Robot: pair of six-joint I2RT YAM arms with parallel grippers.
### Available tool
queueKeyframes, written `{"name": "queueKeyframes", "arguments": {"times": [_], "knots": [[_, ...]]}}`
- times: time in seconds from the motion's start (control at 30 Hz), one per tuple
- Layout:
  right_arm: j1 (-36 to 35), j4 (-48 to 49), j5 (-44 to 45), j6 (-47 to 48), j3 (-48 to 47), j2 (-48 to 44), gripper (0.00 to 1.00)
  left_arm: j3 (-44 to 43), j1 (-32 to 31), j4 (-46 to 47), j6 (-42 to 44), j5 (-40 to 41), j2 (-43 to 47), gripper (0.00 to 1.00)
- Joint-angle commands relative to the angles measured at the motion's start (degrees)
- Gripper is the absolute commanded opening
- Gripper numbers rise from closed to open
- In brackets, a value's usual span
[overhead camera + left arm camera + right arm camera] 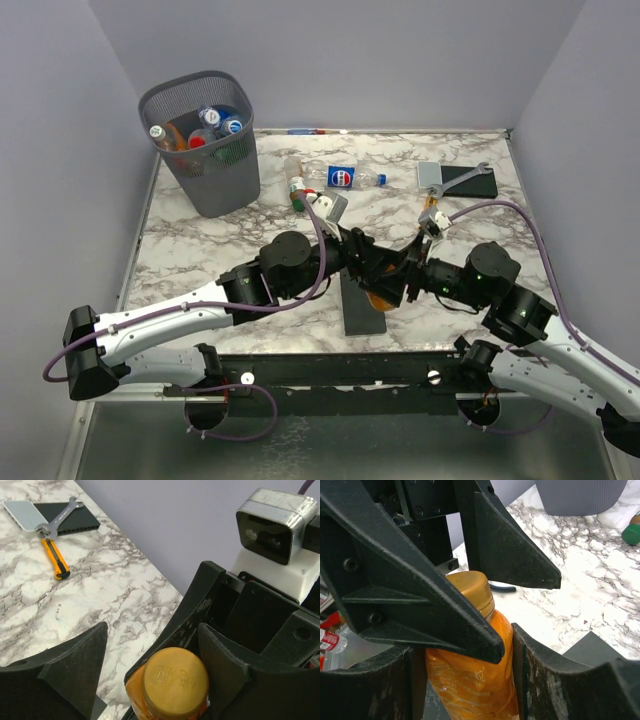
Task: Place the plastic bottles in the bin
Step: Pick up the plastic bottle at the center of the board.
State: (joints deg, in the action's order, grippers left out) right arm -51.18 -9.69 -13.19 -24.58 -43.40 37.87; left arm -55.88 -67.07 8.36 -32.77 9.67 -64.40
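While right claw (465, 650) grips orange bottle (470, 685), left claw (152, 632) spread loosely around its cap (175, 682).

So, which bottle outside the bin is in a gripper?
The orange bottle with the gold cap, clamped in the right gripper; the clear blue-label bottle and the green-capped one lie loose on the table.

- bin (222, 182): dark mesh, upright, far-left corner; held several bottles (206, 128).
- clear bottle (345, 178): blue label, lay flat, far centre.
- orange bottle (470, 680): gold cap, near centre, possibly tilted.
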Motion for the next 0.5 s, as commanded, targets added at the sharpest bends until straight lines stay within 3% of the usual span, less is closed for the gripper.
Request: {"name": "queueKeyframes", "arguments": {"times": [0.0,0.23,0.4,0.47], "knots": [[-0.06,0.82,-0.37,0.92,-0.05,-0.51,0.31,-1.55,-0.16,-4.35,-3.15,-0.44,0.94,0.69],[-0.06,0.80,1.51,1.54,-0.05,-0.24,0.31,-0.85,-0.13,-4.75,-3.67,-0.74,2.07,0.60],[-0.06,1.72,2.38,1.18,0.49,-0.13,0.32,0.02,-0.17,-4.71,-3.76,-1.21,2.57,0.24],[-0.06,1.55,2.27,0.76,0.18,0.50,0.40,-0.01,-0.17,-4.63,-3.43,-1.17,2.61,0.03]]}}
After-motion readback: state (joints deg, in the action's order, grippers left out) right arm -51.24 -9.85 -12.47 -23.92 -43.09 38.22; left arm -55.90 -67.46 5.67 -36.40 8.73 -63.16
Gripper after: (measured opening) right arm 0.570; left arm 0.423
